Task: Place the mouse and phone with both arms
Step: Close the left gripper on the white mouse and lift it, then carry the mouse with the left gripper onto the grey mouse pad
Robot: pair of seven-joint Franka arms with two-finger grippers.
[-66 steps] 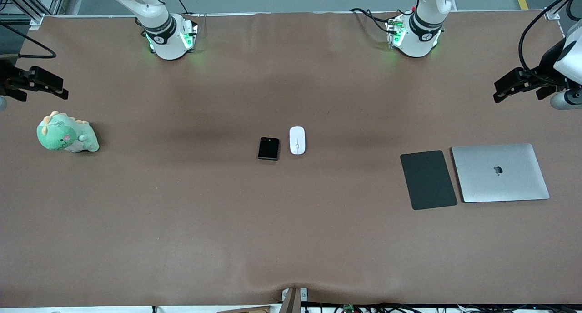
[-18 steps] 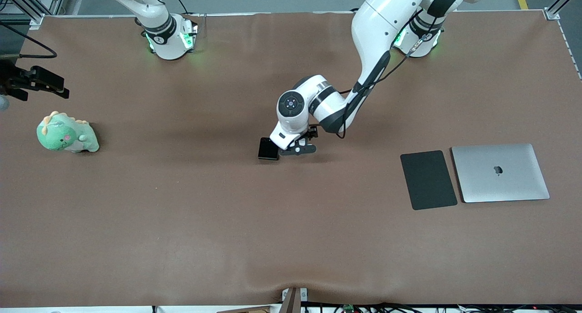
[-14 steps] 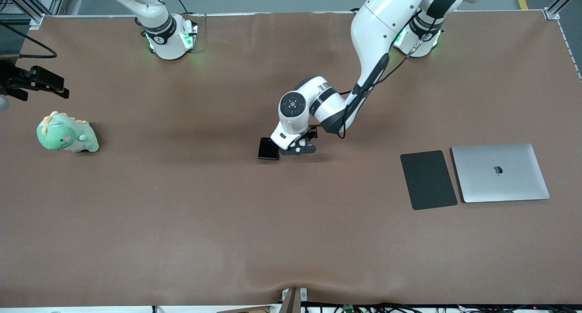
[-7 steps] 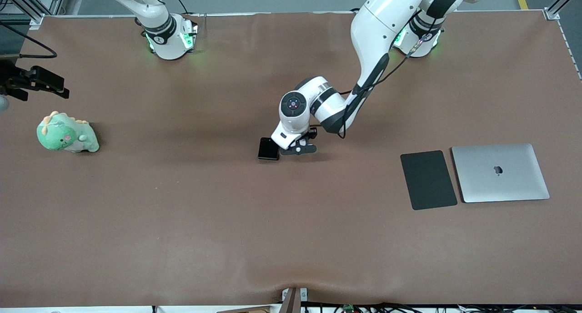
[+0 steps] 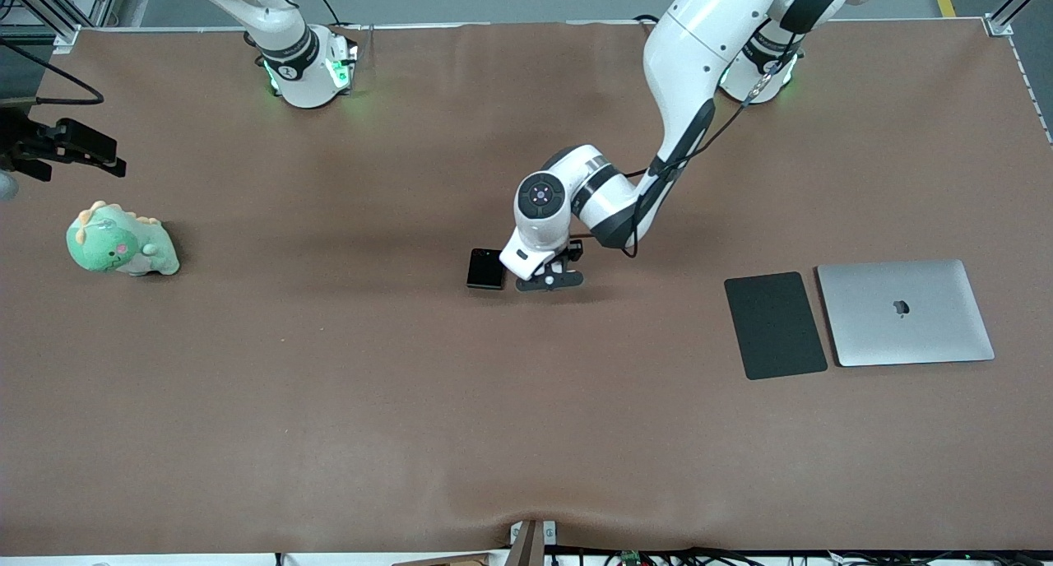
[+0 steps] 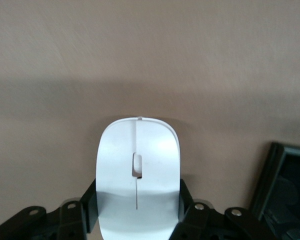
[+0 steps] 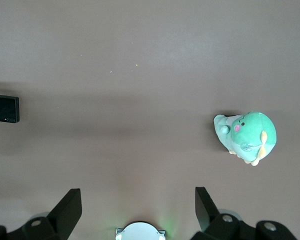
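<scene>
My left gripper (image 5: pixel 549 280) is shut on the white mouse (image 6: pixel 138 170), one finger on each of its sides, low over the middle of the table. The wrist hides the mouse in the front view. The black folded phone (image 5: pixel 485 268) lies flat right beside it, toward the right arm's end. It also shows in the left wrist view (image 6: pixel 286 192) and in the right wrist view (image 7: pixel 5 108). My right gripper (image 5: pixel 70 150) waits high over the right arm's end of the table. It is open and empty (image 7: pixel 135 210).
A green plush dinosaur (image 5: pixel 122 241) sits near the right arm's end, also in the right wrist view (image 7: pixel 247 136). A dark grey pad (image 5: pixel 775 325) and a closed silver laptop (image 5: pixel 905 312) lie side by side toward the left arm's end.
The left arm came in from the table's end, lowered onto the mouse and closed on it. It has now shifted slightly away from the phone with the mouse. The right arm has not moved.
</scene>
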